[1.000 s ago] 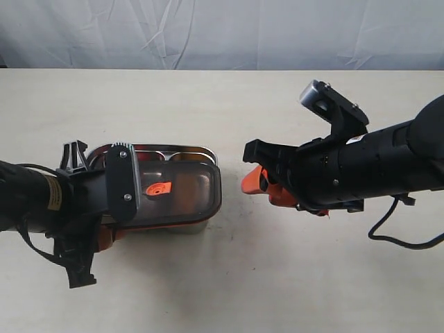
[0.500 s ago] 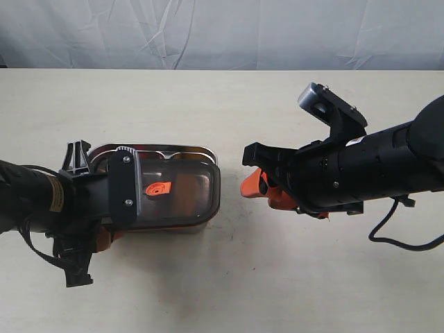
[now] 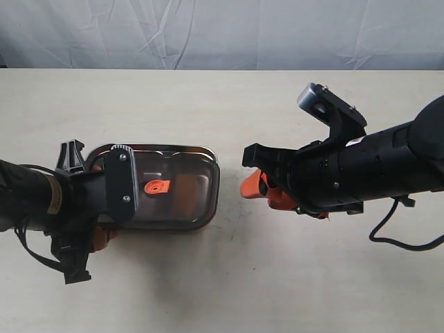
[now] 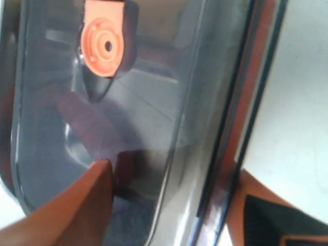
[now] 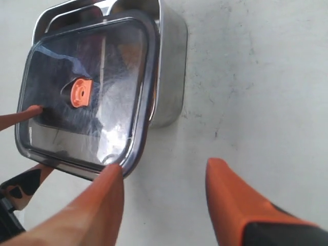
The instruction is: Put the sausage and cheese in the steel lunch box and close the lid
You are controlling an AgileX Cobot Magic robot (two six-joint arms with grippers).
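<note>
The dark translucent lid [image 3: 173, 191] with its orange valve [image 3: 157, 186] lies over the steel lunch box [image 3: 166, 148], of which only a thin rim shows at the back. My left gripper [image 3: 116, 208] is partly open at the lid's left edge. In the left wrist view, orange fingers [image 4: 77, 205] stand on either side of the lid [image 4: 154, 102]. In the right wrist view the lid [image 5: 102, 77] sits slightly askew on the box [image 5: 171, 66]. My right gripper [image 3: 253, 184] hangs open just right of the box, holding nothing. The lid hides the sausage and cheese.
The box stands on a pale table [image 3: 229, 277], with a white cloth backdrop [image 3: 222, 31] behind it. The right arm's black body [image 3: 361, 166] reaches in from the right, and a cable [image 3: 402, 236] trails beneath it.
The left gripper has shifted the lid only slightly over the box, so less of the steel tray shows. The right arm has barely moved.
</note>
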